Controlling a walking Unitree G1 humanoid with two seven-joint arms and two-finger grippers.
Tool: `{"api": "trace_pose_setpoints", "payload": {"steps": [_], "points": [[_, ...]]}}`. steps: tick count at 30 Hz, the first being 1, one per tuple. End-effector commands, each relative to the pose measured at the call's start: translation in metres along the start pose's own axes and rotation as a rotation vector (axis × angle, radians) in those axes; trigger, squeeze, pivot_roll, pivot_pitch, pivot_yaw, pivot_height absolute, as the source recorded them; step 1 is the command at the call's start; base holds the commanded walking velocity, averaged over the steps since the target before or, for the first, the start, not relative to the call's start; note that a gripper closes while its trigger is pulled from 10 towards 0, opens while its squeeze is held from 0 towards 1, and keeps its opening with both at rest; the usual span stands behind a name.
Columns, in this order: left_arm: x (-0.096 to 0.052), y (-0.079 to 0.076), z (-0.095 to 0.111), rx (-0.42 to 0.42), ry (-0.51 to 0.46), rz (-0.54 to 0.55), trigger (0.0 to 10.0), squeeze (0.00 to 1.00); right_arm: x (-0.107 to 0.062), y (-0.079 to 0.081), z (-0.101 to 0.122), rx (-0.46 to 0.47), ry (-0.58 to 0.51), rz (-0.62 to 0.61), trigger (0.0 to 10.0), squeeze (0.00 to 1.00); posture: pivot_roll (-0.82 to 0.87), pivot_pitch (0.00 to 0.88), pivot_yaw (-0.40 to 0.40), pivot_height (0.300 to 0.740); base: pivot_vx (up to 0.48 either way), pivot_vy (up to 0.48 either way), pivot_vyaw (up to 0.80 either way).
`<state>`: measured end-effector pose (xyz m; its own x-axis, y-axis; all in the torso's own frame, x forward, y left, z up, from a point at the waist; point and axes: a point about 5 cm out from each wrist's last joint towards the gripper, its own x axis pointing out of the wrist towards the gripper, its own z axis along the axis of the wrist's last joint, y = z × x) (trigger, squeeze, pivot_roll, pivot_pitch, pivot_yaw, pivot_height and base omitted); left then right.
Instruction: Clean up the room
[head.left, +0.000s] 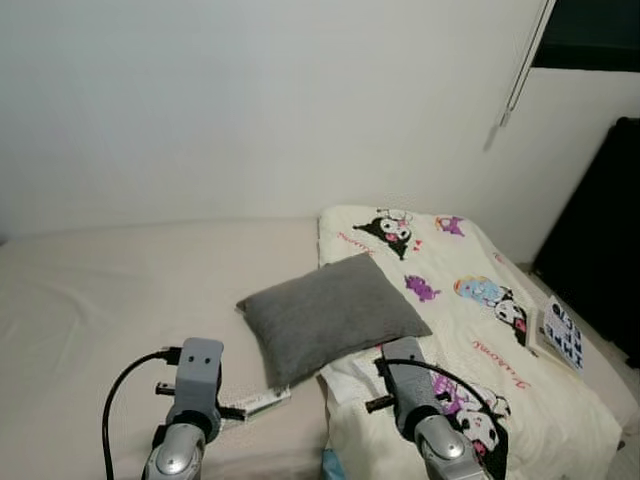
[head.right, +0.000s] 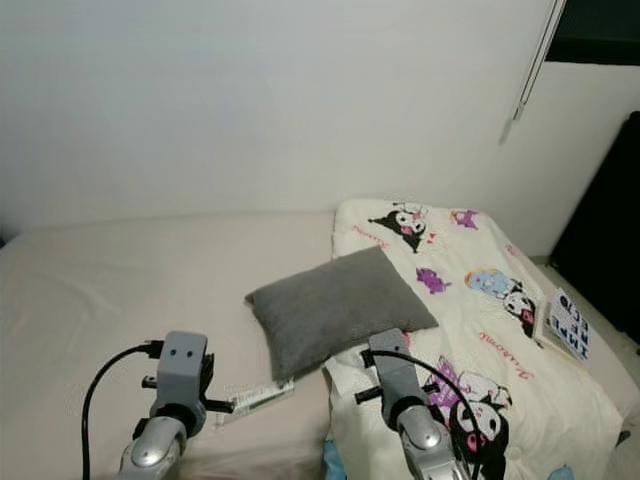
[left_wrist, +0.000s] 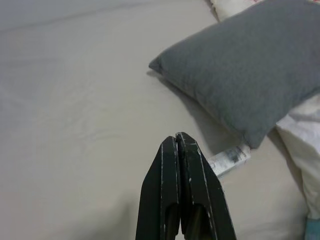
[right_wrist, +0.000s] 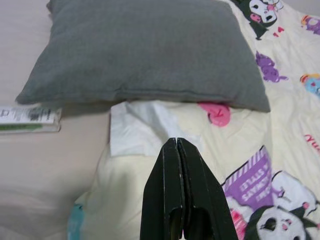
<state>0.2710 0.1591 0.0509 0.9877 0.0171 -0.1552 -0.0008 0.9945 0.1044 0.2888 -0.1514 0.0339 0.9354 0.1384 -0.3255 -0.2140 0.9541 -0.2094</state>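
Bed (head.left: 120, 290): it took up the lower half of the head view, its bare beige sheet on the left of the frame.
Blanket (head.left: 470, 330): cream with cartoon prints, it lay spread over the right half of the bed.
Pillow (head.left: 330, 312): grey, at the frame's centre, tilted across the blanket's left edge; I judged it out of place and likely the first thing to tidy.
Packet (head.left: 262, 402): a small white printed one lay on the sheet just below the pillow's lower corner.
Tissue (right_wrist: 137, 127): a white one stuck out from under the pillow's near edge.
Book (head.left: 560, 335): it sat at the far right, near the blanket's edge.
Left jaws (left_wrist: 179, 145): closed on nothing, above the sheet, pointing toward the packet.
Right jaws (right_wrist: 177, 147): closed and empty, above the blanket near the tissue.
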Motion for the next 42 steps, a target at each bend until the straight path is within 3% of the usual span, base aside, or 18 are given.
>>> {"api": "trace_pose_setpoints", "payload": {"steps": [1,5,8,14,25,32,42], "points": [[-0.002,-0.003,-0.004,0.015,0.015,-0.032,10.0,0.00,-0.003,0.000,-0.004,0.023,0.010,0.004,10.0,0.00,-0.03,0.053,-0.054,0.648,0.000,0.000,0.00],[-0.002,-0.005,-0.005,0.017,0.024,-0.060,10.0,0.00,-0.003,-0.003,-0.005,0.004,0.014,-0.010,10.0,0.00,-0.03,0.057,-0.052,0.648,0.000,0.000,0.00],[-0.002,-0.009,-0.005,0.038,0.026,-0.105,10.0,0.00,-0.004,-0.020,-0.009,-0.039,0.042,-0.133,10.0,0.00,-0.03,0.065,-0.042,0.648,0.000,0.000,0.00],[0.000,-0.010,-0.003,0.036,0.024,-0.112,10.0,0.00,-0.005,-0.031,-0.011,-0.010,0.048,-0.186,10.0,0.00,-0.03,0.074,-0.033,0.648,0.000,0.000,0.00],[0.012,-0.008,0.006,0.065,0.002,-0.136,10.0,0.00,-0.004,-0.030,-0.006,0.044,0.036,-0.128,10.0,0.00,-0.04,0.104,-0.024,0.638,0.000,0.000,0.00],[0.012,-0.008,0.009,0.056,-0.008,-0.137,10.0,0.00,0.000,-0.027,0.000,0.037,0.020,-0.122,10.0,0.00,-0.04,0.118,-0.021,0.615,0.000,0.000,0.00],[0.009,-0.006,0.007,0.028,0.003,-0.117,10.0,0.00,0.004,-0.033,0.009,0.024,-0.004,-0.113,10.0,0.00,-0.04,0.122,-0.022,0.615,0.000,0.000,0.00]]}}
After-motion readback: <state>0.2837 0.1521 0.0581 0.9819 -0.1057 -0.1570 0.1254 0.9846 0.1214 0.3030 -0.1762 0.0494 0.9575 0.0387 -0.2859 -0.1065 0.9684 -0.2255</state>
